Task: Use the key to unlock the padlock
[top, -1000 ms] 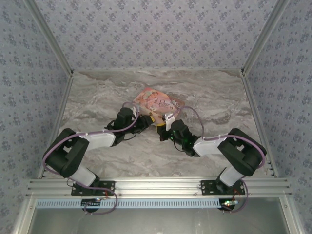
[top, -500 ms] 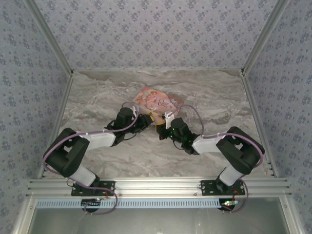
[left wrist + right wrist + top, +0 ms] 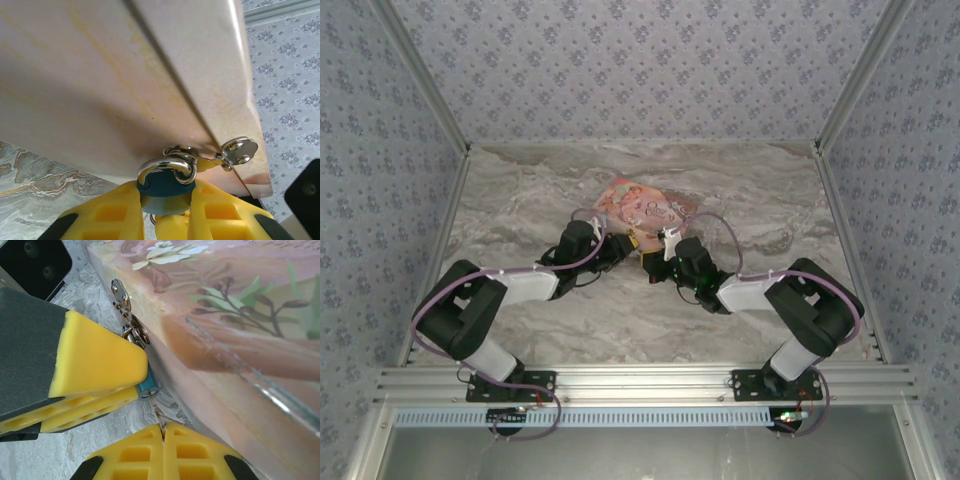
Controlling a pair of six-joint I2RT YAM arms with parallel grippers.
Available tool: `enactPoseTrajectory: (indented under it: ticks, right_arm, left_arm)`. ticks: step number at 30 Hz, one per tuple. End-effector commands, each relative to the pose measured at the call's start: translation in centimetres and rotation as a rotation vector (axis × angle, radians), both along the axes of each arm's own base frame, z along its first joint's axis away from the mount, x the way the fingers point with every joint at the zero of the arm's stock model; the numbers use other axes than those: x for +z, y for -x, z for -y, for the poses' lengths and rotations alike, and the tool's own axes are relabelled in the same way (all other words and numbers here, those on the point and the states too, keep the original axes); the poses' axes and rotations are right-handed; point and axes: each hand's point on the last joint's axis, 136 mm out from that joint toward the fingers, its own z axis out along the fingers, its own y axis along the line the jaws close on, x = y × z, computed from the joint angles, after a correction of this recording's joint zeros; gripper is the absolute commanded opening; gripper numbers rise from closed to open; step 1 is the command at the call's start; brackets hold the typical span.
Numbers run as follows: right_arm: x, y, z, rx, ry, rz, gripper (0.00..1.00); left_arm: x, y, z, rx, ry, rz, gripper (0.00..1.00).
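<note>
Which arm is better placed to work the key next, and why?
Right. The right gripper is shut on what looks like the key, pointed at the base of the padlock. The left gripper clamps the padlock's body, so it should just brace it.

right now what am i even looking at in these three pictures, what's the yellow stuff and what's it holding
Two robot arms, left arm and right arm, stand on a marble table and meet at a pink book. The wide picture is from a camera above and behind them. The other two are from cameras on the wrists; the yellow blocks are each arm's own fingers. The left fingers clamp a small teal padlock whose silver shackle hooks through the book's clasp. The right fingers are shut on a thin metal piece, apparently the key, reaching the padlock.
</note>
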Motion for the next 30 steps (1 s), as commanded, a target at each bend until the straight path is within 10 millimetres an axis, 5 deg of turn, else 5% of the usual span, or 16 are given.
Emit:
enactPoseTrajectory:
  ticks: [1, 22, 30]
  right_arm:
    - [3.8, -1.4, -1.4, 0.011, -0.109, 0.070, 0.00]
    - [7.2, -3.1, -2.5, 0.044, -0.167, 0.119, 0.00]
    - [3.8, -2.0, -1.0, -0.009, -0.152, 0.042, 0.00]
  left_arm:
    - [2.0, 0.8, 2.1, -0.090, 0.059, 0.030, 0.21]
    - [1.2, 1.3, 3.0, -0.107, 0.064, 0.011, 0.21]
    - [0.8, 0.9, 3.3, -0.108, 0.059, 0.011, 0.21]
